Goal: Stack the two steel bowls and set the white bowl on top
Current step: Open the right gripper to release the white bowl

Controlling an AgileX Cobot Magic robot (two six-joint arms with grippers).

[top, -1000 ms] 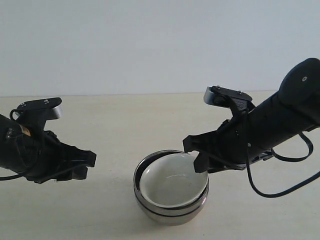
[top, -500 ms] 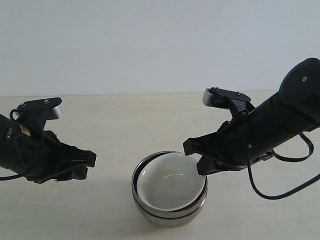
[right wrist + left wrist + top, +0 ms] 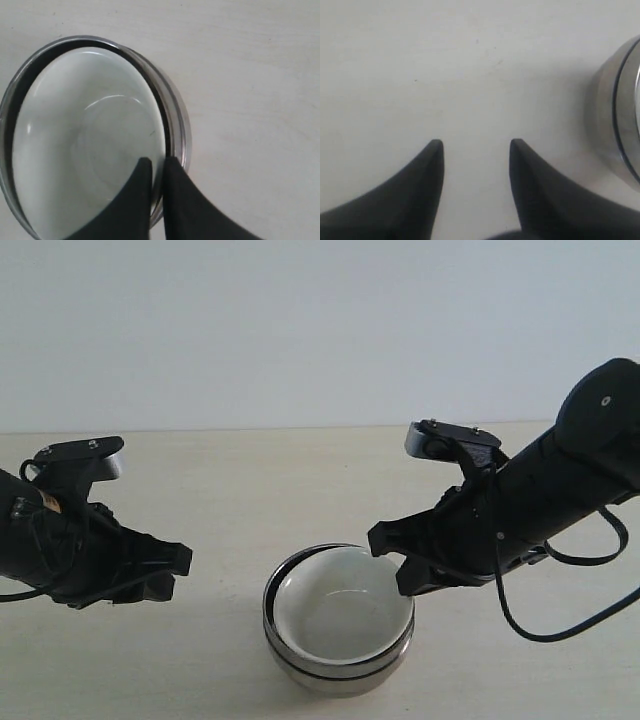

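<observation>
The two steel bowls sit nested on the table, low in the middle of the exterior view. The white bowl rests inside the upper one, level. My right gripper is shut on the white bowl's right rim, one finger inside and one outside. The right wrist view shows the white bowl, the steel rims around it, and my right gripper pinching the white rim. My left gripper hovers open to the left of the stack, holding nothing. In its wrist view my left gripper spans bare table, the steel bowls' wall off to one side.
The beige table ends at a plain pale wall behind. A black cable loops below the right arm, to the right of the stack.
The white bowl was tilted, its right side raised, a second ago; it has sunk level into the steel bowls. The right gripper moved slightly down with it. The left arm stayed still.
</observation>
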